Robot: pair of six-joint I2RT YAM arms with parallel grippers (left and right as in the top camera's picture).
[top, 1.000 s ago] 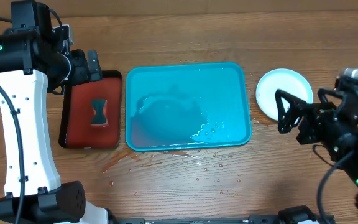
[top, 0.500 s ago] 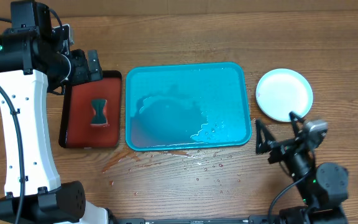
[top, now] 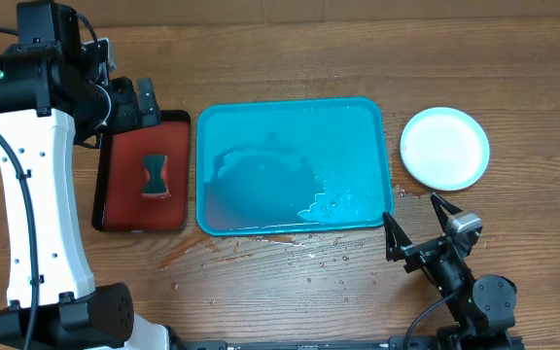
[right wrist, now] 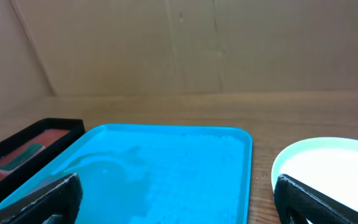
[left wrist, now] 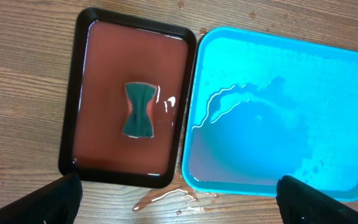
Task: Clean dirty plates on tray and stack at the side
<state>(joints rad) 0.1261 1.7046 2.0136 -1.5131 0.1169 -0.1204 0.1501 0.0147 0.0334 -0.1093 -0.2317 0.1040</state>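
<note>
Right gripper (top: 411, 210), overhead: fingers spread wide, nothing between them, low over the wood toward the near edge of the tabletop, right of centre. Pale round plate (top: 444, 148) lay beyond it toward the right edge, apart from the fingers. Whether other plates sat under it could not be told. Turquoise tray (top: 290, 146) sat mid-table, its near right corner just beside the gripper's left finger, with water pooled on its floor. Droplets (top: 309, 258) were scattered on the wood along its near rim. Left gripper (top: 127, 92) hung over the far end of the dark red tray (top: 124, 209), toward the left edge. Its opening was hard to judge from above. A sponge (top: 154, 175) lay in that red tray.

Left wrist: both fingertips (left wrist: 42, 202) stood at the bottom corners of the frame, so the jaws were wide and empty. Red tray and turquoise tray lay side by side below, rims almost touching. Sponge dark green and hourglass-shaped, in shallow liquid.

Right wrist: fingertips (right wrist: 48, 199) far apart, gripping nothing. Turquoise tray lay ahead between them and left of centre. The plate sat ahead to the right, close to the right finger and not touching it. Red tray showed at far left.
</note>
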